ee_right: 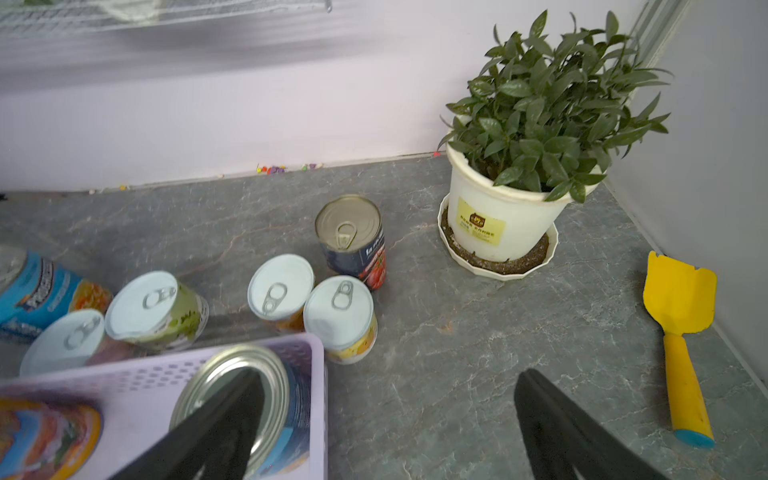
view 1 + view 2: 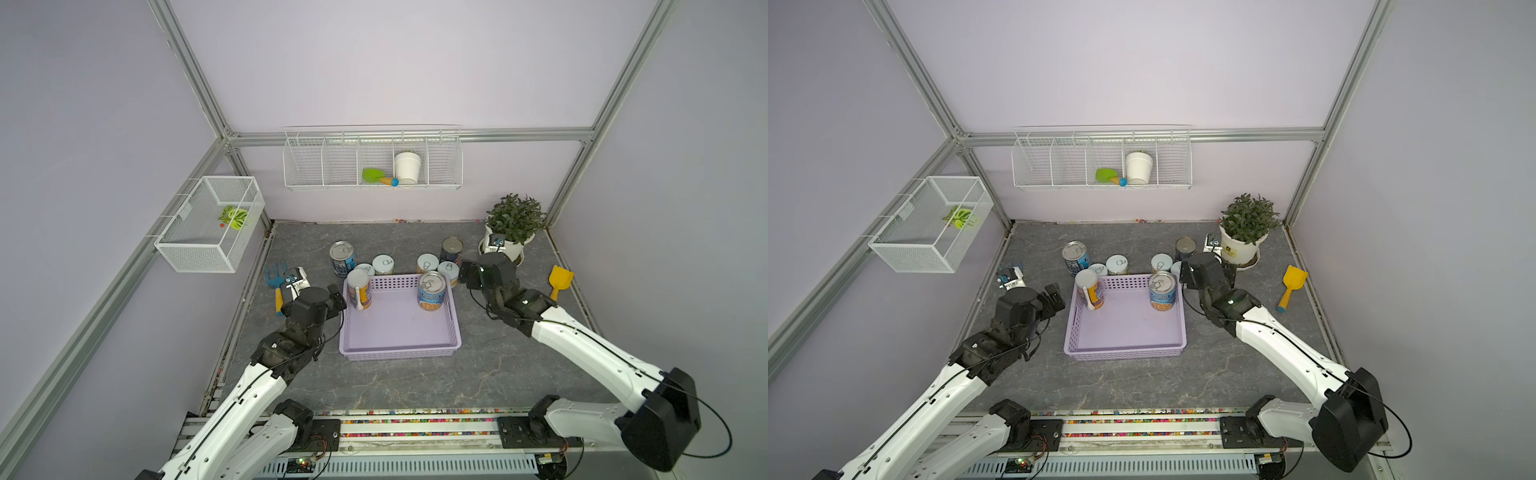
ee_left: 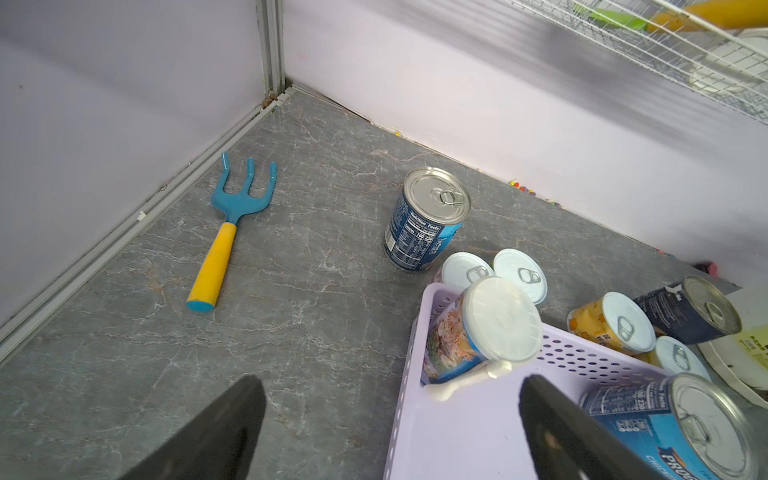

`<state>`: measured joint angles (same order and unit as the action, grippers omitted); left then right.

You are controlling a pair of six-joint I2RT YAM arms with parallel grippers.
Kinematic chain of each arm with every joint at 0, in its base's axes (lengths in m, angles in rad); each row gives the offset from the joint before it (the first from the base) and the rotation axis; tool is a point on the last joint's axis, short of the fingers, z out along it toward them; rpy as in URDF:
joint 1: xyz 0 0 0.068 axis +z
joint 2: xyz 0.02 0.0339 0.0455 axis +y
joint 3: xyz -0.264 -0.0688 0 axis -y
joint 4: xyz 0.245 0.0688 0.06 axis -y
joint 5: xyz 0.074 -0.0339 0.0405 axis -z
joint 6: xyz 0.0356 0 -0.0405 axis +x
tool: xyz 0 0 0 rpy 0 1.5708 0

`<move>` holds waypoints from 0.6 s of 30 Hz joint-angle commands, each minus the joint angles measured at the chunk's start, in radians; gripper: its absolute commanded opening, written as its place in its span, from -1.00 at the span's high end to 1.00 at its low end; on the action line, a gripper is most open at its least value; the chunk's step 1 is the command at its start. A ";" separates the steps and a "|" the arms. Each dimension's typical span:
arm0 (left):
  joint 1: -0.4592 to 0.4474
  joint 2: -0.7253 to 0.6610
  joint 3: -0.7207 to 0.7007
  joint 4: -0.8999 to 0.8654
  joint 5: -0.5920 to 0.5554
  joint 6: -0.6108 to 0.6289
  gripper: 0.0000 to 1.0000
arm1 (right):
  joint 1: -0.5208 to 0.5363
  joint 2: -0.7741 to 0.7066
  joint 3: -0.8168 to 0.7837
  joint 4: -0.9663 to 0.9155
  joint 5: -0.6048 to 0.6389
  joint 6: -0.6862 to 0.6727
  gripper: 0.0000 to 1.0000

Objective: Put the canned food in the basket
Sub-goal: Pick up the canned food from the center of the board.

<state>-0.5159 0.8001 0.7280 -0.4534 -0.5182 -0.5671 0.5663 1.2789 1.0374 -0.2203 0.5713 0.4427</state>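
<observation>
Both arms stretched forward, held low. Left gripper [image 3: 390, 386]: jaws wide apart, empty; white-lidded can [image 3: 482, 328] just ahead of it, inside the basket [image 2: 399, 328]. Right gripper [image 1: 388, 382]: jaws apart, empty; blue-label can [image 2: 432, 291] just beside it, also in the basket. I count six more cans [image 2: 383, 264] beyond both grippers, on the table [image 2: 415, 382].

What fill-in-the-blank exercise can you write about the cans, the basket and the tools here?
The lilac basket holds ___ cans.
Behind it, ___ more cans stand on the table.
The shovel lying near the potted plant has a ___ blade.
The left gripper and the right gripper both have ___ jaws.
Missing words: two; six; yellow; open.
</observation>
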 commanded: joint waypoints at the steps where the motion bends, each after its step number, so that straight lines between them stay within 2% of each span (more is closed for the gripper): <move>1: 0.007 -0.028 -0.030 0.032 -0.011 0.006 -1.00 | -0.016 0.071 0.081 0.001 -0.029 -0.008 -0.97; 5: 0.007 -0.044 -0.041 0.039 0.004 0.013 -1.00 | -0.026 0.190 0.226 -0.074 -0.011 -0.022 -0.97; 10: 0.007 -0.089 -0.048 0.039 0.006 0.018 -1.00 | -0.071 0.350 0.402 -0.157 -0.078 -0.026 -0.97; 18: 0.007 -0.089 -0.049 0.040 0.007 0.016 -1.00 | -0.129 0.707 0.787 -0.381 -0.150 -0.039 -0.97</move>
<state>-0.5152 0.7143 0.6952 -0.4221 -0.5159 -0.5636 0.4545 1.9160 1.7535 -0.4793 0.4603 0.4225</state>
